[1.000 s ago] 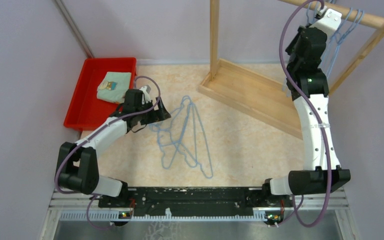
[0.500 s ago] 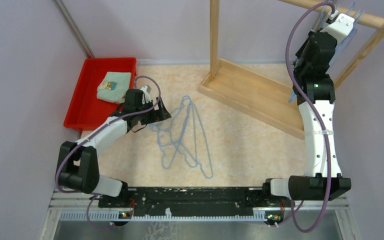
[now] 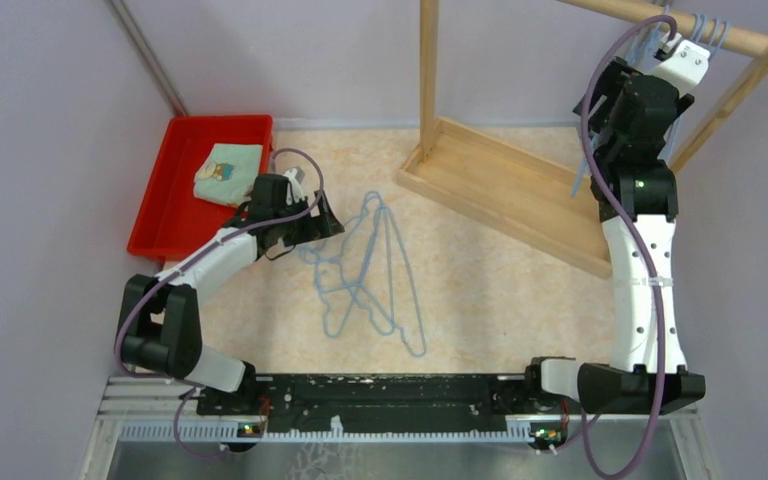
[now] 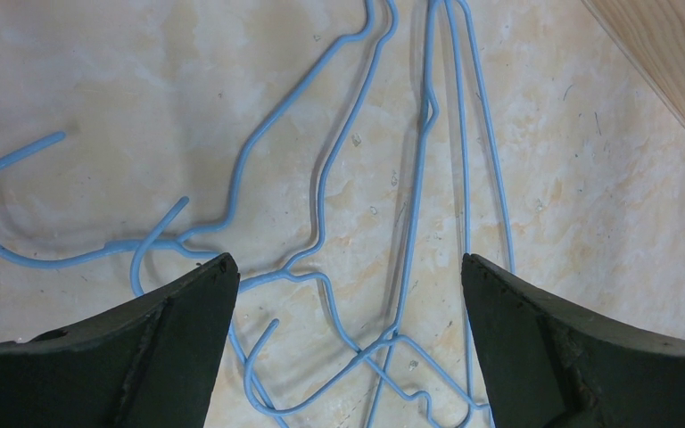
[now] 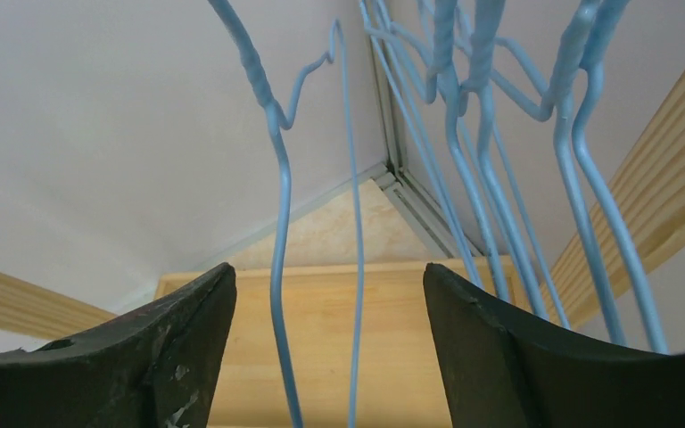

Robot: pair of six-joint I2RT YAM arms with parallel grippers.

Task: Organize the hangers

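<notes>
Several light-blue wire hangers (image 3: 370, 270) lie tangled on the table's middle. My left gripper (image 3: 322, 226) hovers over their left side. In the left wrist view it (image 4: 348, 267) is open, with the crossed hanger wires (image 4: 420, 178) on the table below the gap. My right gripper (image 3: 665, 36) is raised to the wooden rod (image 3: 750, 40), where more hangers (image 3: 705, 25) hang. In the right wrist view it (image 5: 328, 267) is open. One hanger's (image 5: 282, 214) two wires pass between the fingers without touching them. Other hangers (image 5: 443, 36) hang just to its right.
The wooden rack's base (image 3: 500, 180) lies across the table's back right, with an upright post (image 3: 428, 70). A red tray (image 3: 175, 200) holding a folded cloth (image 3: 228, 172) sits at the back left, behind the left arm. Walls close in both sides.
My right arm moved right along the rod with a hanger, then its jaws opened and let the hanger go. My left arm shifted slightly.
</notes>
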